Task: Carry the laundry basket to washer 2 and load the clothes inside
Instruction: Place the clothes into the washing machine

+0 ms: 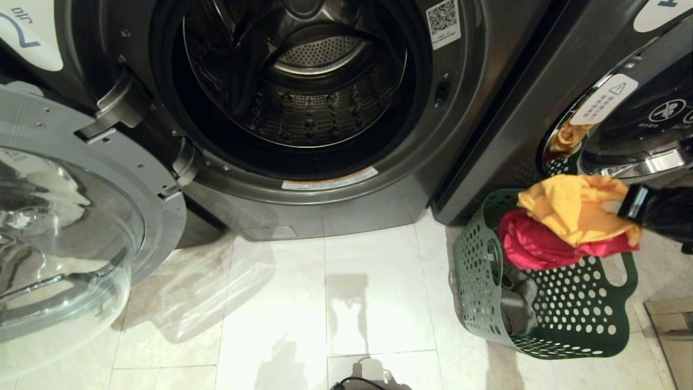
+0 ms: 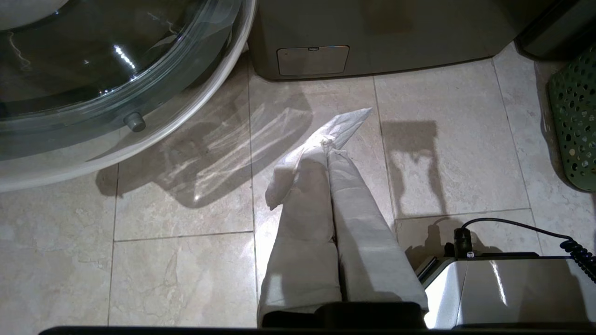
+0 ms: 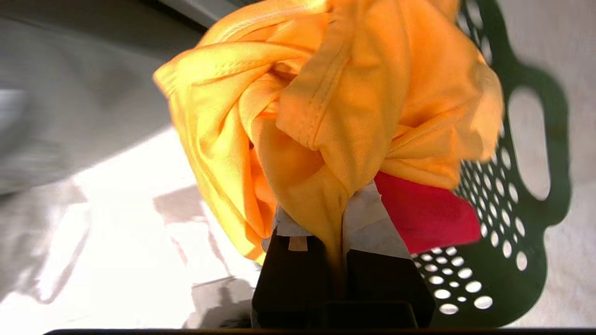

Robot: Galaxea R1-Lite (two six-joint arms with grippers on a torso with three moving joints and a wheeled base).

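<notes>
right gripper clenched on a yellow garment, cloth pinched between its tape-wrapped fingers; a red garment hangs bunched with the yellow one, whether it is also in the grip cannot be told. the bundle is held above the rim of the laundry basket, which stands on the tiled floor at the right, tilted, just beside the front corner of the neighbouring grey washer. grey clothing lies inside the basket. washer 2 fills the upper middle of the head view, drum exposed, glass door swung wide to the left. left gripper low over the floor between door and basket, wrapped fingers pressed together, nothing held.
</notes>
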